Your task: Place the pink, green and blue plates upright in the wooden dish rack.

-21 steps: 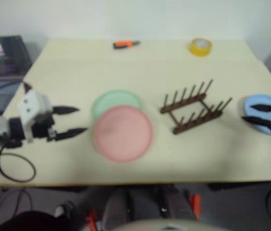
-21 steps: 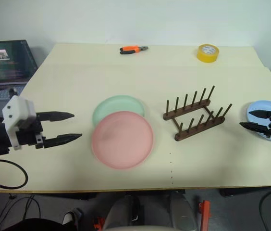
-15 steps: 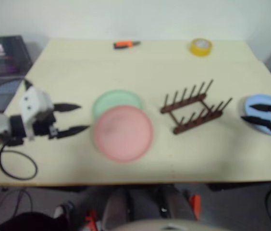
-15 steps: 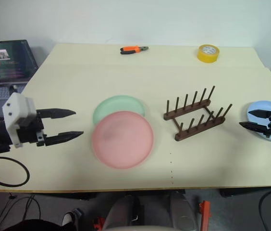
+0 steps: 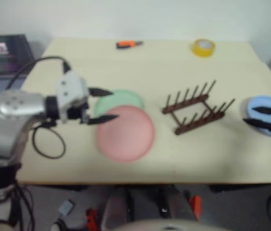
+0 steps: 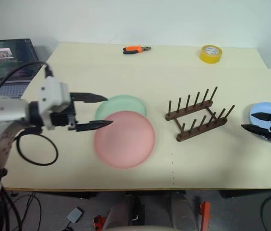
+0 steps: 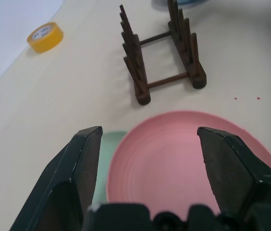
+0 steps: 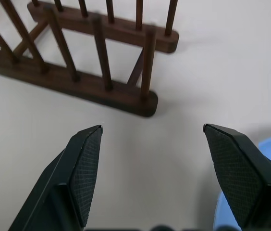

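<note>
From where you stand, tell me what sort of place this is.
Probably a lab or workshop test bench, not a kitchen. The plain cream table holds a roll of yellow tape and orange-handled pliers at its far edge, and an open laptop sits beside it on the left.

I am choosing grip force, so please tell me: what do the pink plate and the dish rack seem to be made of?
Pink plate: probably plastic; matte, evenly salmon, no glare, faint rings in the left wrist view. Dish rack: apparently wood; dark brown, dull finish, thin round pegs set in two rails.
</note>
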Robot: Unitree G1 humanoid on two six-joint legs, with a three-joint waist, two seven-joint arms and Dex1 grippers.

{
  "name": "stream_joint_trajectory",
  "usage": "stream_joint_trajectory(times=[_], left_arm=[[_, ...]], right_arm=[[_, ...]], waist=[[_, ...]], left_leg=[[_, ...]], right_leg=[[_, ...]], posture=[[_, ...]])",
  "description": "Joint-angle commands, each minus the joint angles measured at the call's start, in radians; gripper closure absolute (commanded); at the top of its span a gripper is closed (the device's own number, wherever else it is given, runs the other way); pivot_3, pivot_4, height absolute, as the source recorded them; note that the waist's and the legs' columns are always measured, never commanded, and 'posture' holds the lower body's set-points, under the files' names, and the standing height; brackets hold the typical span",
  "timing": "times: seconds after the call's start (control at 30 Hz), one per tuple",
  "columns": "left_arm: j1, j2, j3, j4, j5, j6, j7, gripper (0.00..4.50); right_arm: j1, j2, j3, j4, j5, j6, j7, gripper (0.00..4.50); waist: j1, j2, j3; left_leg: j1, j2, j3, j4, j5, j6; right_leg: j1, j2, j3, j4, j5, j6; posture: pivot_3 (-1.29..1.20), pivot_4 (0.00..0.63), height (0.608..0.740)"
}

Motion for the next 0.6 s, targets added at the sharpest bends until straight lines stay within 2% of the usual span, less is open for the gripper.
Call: stream_joint_trajectory(times=[0.03,0.37,0.6], left_arm=[[-0.071,-0.048,-0.104,0.007,0.069,0.037,0.037,1.00],[-0.213,-0.248,-0.330,0.097,0.189,0.133,0.076,1.00],[-0.292,-0.396,-0.436,0.146,0.216,0.299,0.105,1.00]], right_arm=[[0.032,-0.055,-0.064,-0.069,0.028,0.020,-0.018,0.84],[0.264,-0.119,-0.258,-0.415,0.109,0.158,-0.054,0.84],[0.345,-0.107,-0.325,-0.500,0.126,0.192,-0.081,0.84]], waist=[[-0.002,0.000,0.000],[-0.002,0.001,0.000],[-0.003,-0.001,0.000]], left_leg=[[0.000,0.000,0.000,0.000,0.000,0.000],[0.005,-0.001,-0.002,0.000,0.000,0.000],[0.009,-0.001,-0.003,0.000,0.000,0.000]], right_leg=[[0.000,0.000,0.000,0.000,0.000,0.000],[0.005,0.002,-0.001,0.001,0.000,0.000],[0.010,0.001,0.000,-0.001,0.000,0.000]], posture=[[0.00,0.150,0.740],[0.00,0.150,0.740],[0.00,0.150,0.740]])
